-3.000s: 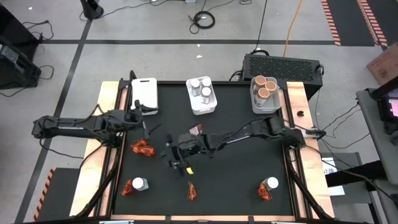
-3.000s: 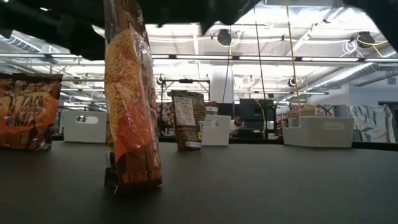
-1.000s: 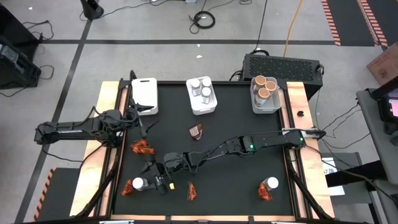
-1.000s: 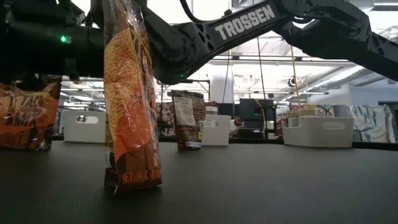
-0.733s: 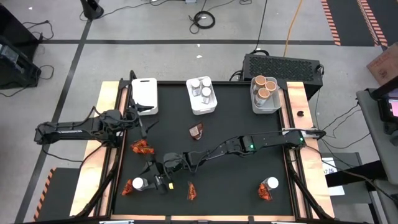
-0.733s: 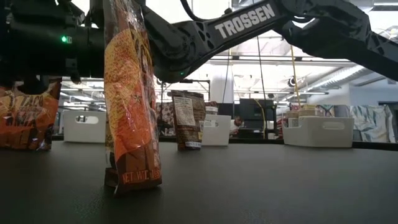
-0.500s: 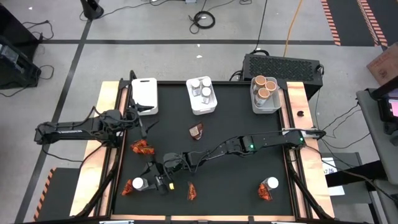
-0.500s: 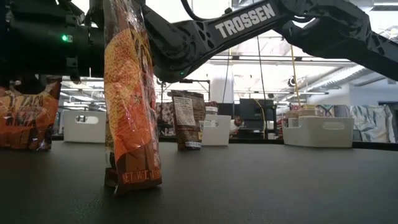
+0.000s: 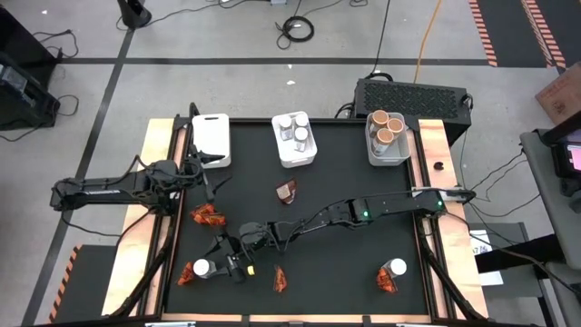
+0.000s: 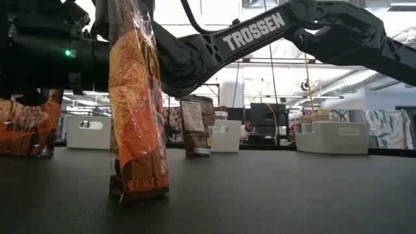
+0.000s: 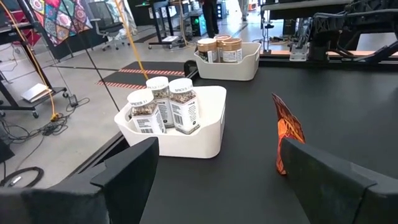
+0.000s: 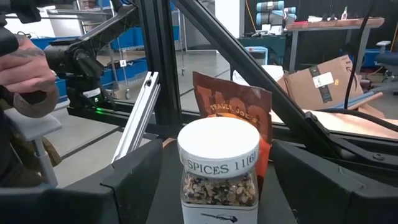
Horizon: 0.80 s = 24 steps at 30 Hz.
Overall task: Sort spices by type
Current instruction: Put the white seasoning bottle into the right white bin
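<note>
A clear jar with a white lid (image 12: 219, 168) stands on the black table at its near left, and a red-orange sachet (image 12: 235, 104) stands right behind it. My right gripper (image 9: 218, 262) reaches level across the table to this jar. It is open, one finger on either side of the jar, and a gap shows on both sides. My left gripper (image 9: 207, 174) waits open at the table's left edge. More sachets (image 9: 208, 216) (image 9: 280, 279) and a second jar (image 9: 395, 269) are spread over the table.
Three white bins stand along the far edge: a bare one (image 9: 211, 136), one with jars (image 9: 295, 138), one with tan-topped tubs (image 9: 386, 136). A dark sachet (image 9: 287, 191) stands mid-table. A person's hand (image 12: 25, 68) shows beyond the table's near side.
Since the earliest frame my right gripper has gone from the table's middle toward the near left corner, up to the jar. Over the last second it has stayed there, open, and nothing on the table has moved.
</note>
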Motion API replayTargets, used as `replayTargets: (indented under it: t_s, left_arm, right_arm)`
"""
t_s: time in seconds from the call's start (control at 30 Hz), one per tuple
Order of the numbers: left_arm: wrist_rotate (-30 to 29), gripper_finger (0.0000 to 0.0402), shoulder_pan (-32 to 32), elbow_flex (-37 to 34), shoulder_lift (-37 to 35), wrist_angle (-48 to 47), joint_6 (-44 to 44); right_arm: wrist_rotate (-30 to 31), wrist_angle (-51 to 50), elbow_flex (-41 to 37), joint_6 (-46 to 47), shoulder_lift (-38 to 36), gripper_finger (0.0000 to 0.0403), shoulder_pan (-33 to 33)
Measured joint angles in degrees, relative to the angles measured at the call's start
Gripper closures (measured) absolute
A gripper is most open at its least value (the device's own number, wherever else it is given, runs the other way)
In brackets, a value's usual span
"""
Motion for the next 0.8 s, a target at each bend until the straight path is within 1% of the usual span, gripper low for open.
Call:
replayTargets:
  t_s: [0.37, 0.8]
  left_arm:
    - [0.0, 0.0063, 0.0, 0.0, 0.0, 0.1, -0.3]
    - [0.0, 0.0063, 0.0, 0.0, 0.0, 0.0, -0.3]
  right_arm:
    - [-0.3, -1.5, 0.0, 0.6, 0.0, 0.0107, -0.3]
    - [-0.1, -1.6, 0.0, -0.8, 0.0, 0.0111, -0.3]
